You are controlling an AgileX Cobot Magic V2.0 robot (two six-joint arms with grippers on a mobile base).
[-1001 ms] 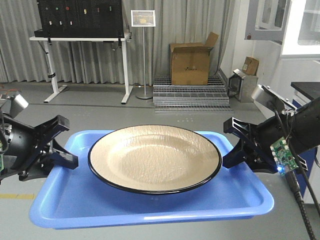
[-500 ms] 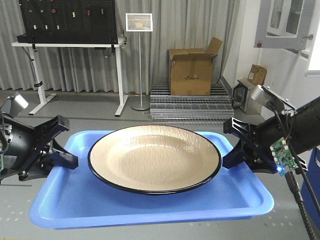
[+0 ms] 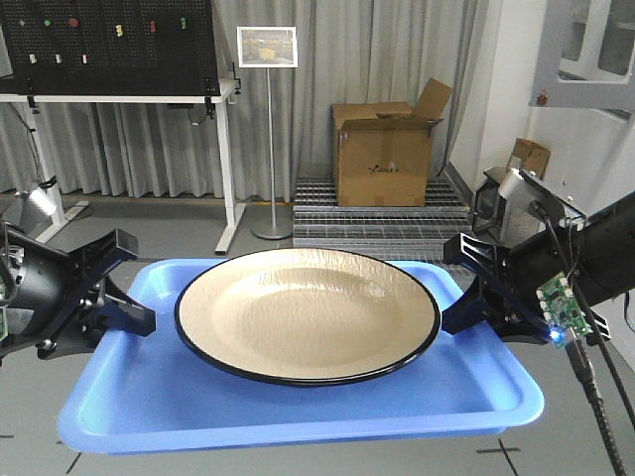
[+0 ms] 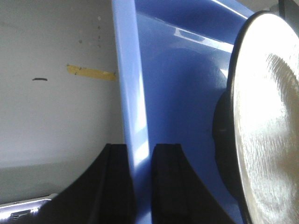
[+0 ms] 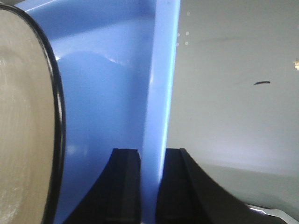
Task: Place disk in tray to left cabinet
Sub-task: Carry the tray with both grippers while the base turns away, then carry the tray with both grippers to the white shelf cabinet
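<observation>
I've got both ends: left gripper (image 4: 139, 182) and right gripper (image 5: 148, 182) are each pinched almost closed on the tray (image 3: 298, 402) lip. The disk (image 3: 308, 312) rides centred in it and hasn't shifted. Beyond, the cardboard box (image 3: 387, 149) looms larger and the sign stand (image 3: 267, 47) slides aside, so the base is rolling and the carry's underway. I can't read the box print or the placard.

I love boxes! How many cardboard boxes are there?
2. A big open box sits on the metal grate at the back; a small box is farther right. More may be hidden.
</observation>
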